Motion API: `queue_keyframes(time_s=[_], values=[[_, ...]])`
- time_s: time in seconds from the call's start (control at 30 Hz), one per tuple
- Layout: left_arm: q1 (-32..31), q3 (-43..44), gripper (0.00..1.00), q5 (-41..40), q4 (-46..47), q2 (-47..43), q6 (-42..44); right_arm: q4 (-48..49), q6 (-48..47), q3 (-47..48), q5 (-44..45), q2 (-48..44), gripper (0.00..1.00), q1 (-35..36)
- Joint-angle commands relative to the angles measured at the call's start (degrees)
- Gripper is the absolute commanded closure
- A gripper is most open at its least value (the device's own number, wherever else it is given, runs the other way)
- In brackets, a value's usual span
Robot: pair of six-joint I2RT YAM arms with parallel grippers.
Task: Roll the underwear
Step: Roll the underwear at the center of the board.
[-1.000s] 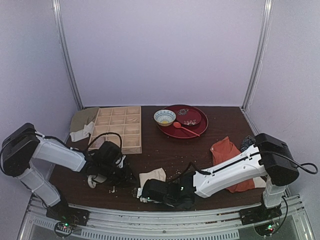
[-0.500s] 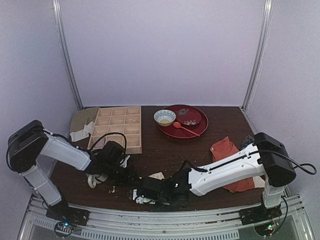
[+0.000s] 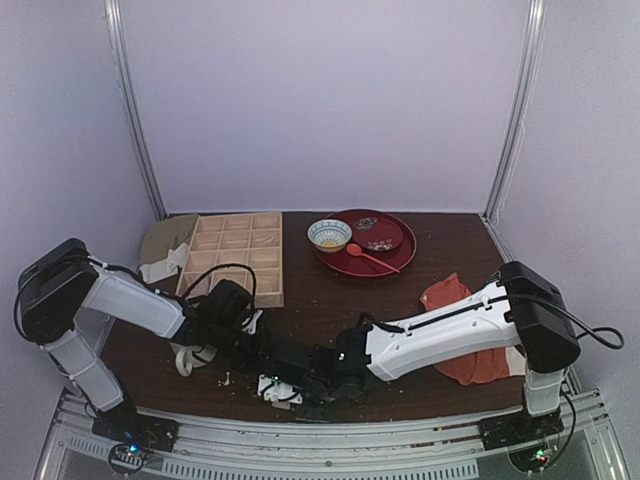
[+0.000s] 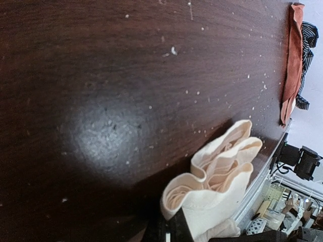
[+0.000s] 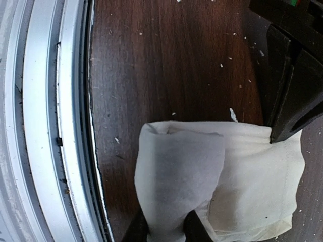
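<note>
**Two arms pinch cream underwear at table's near edge**

Both grippers meet on the underwear [image 5: 227, 171]. It lies bunched in soft folds on the dark wood table [image 4: 101, 75], at the near edge a bit left of centre, just beside the metal rail [image 5: 45, 126]. The R gripper [image 5: 164, 228] reaches across from the right w/ its arm low over the table. Its two fingers are closed on a thick fold at one end of the cloth, and fabric fills the gap btwn them. The L gripper [image 4: 170, 232] comes in from the left and is clamped tight on an edge of the same cloth. In the R wrist view its dark finger touches the cloth's corner. The L wrist view shows several layers curled open like a loose scroll.

On the far side sit a wooden compartment tray [image 3: 235, 255] at left and a red plate [image 3: 395, 258], w/ a small bowl [image 3: 329, 234] at its left edge and an orange spoon [image 3: 365, 257] on it. An orange garment [image 3: 445, 295] lies at right, well apart from the underwear, w/ a dark striped cloth [image 4: 309, 38] just beside it.
</note>
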Motion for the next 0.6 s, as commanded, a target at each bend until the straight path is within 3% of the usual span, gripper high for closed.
queue_keyframes(time_s=[0.0, 0.57], values=[[0.17, 0.19, 1.0, -3.78, -4.78, 0.58, 0.97, -6.69, 1.67, 2.63, -12.65, 3.17, 1.0, -1.89], [0.21, -0.03, 1.0, -4.69, -6.02, -0.69, 1.24, -10.31, 6.51, 5.08, -36.69, 8.12, 1.0, -12.05]])
